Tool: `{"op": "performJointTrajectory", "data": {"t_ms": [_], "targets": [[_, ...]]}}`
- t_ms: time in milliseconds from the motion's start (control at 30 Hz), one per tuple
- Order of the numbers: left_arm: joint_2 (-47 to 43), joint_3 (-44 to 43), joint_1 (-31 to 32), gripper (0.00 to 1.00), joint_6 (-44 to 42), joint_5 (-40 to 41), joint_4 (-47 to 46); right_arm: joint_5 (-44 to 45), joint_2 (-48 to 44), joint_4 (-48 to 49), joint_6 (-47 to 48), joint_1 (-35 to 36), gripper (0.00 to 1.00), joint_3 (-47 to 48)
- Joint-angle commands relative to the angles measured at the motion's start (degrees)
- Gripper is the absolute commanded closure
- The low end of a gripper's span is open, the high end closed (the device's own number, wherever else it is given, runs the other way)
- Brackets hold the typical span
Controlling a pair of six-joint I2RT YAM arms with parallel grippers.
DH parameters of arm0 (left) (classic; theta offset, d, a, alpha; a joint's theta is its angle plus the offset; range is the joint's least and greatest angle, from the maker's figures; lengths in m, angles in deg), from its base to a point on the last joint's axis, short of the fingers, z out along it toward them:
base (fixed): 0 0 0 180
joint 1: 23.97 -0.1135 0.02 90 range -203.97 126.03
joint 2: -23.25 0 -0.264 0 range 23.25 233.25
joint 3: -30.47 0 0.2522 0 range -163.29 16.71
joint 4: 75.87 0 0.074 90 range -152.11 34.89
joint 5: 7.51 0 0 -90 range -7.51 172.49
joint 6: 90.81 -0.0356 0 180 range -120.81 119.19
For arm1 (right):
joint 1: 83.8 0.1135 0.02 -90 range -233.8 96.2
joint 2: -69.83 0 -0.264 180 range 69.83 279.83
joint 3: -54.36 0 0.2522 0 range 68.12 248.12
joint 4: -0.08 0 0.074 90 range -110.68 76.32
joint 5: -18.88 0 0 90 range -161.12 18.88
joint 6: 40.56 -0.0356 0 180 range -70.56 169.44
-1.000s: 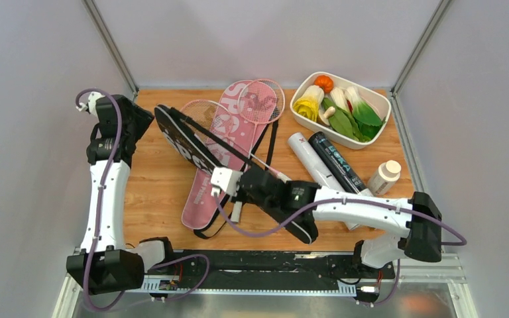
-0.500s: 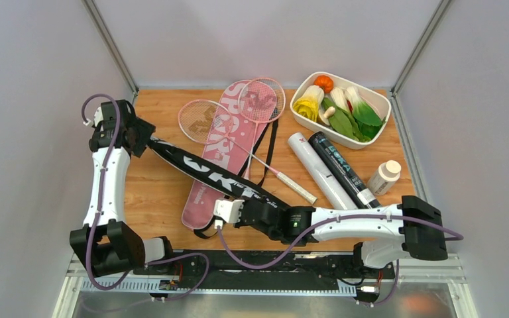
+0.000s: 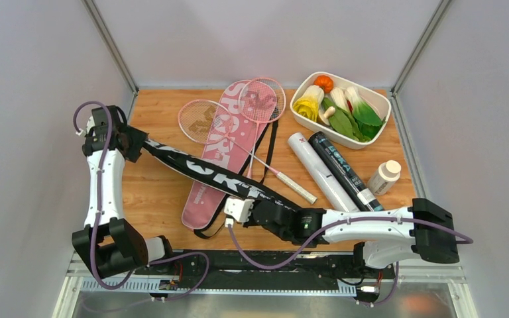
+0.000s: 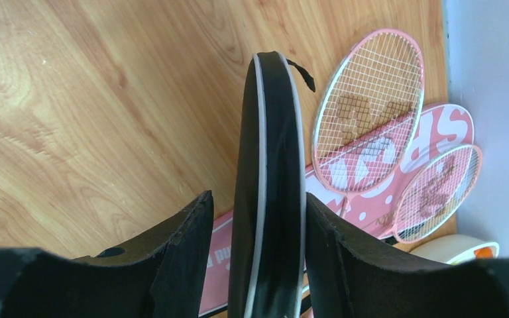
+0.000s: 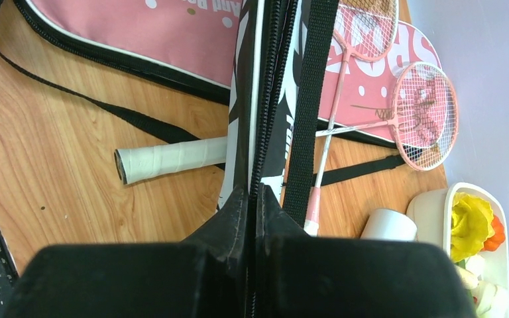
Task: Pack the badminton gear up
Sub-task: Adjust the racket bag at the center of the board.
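Note:
A black "SPORT" cover stands on edge, stretched between my two grippers above the table. My left gripper straddles its far end; in the left wrist view the cover sits between the fingers, with a gap showing on the left side. My right gripper is shut on the zipper edge of the cover at its near end. Two pink rackets lie across the pink cover. A white tube and a black tube lie to the right.
A white bowl of toy vegetables stands at the back right, and a small white bottle sits beside the tubes. Black straps trail from the covers near the front edge. Grey walls close in the left, back and right sides.
The black cover has turned from showing its face to standing on edge and has come down lower. My right gripper drew back toward the near edge, and my left gripper shifted left.

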Motion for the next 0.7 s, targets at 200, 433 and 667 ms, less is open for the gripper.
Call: {"op": "performJointTrajectory", "data": {"t_ms": [200,433,667], "targets": [[1.27,-0.28,-3.57,0.5,0.32,-4.3,-0.38,-3.47,-5.79,5.76,-3.01,-3.38,1.0,-2.22],[2.34,-1.47,-4.2,0.75,2.39,-8.2,0.62,-8.48,-7.51,7.6,-7.26,-6.16,0.99,-4.09],[-2.46,3.21,-4.21,1.0,10.14,-14.09,-3.37,-11.51,-4.25,7.77,-28.1,-9.49,0.6,7.45]]}}
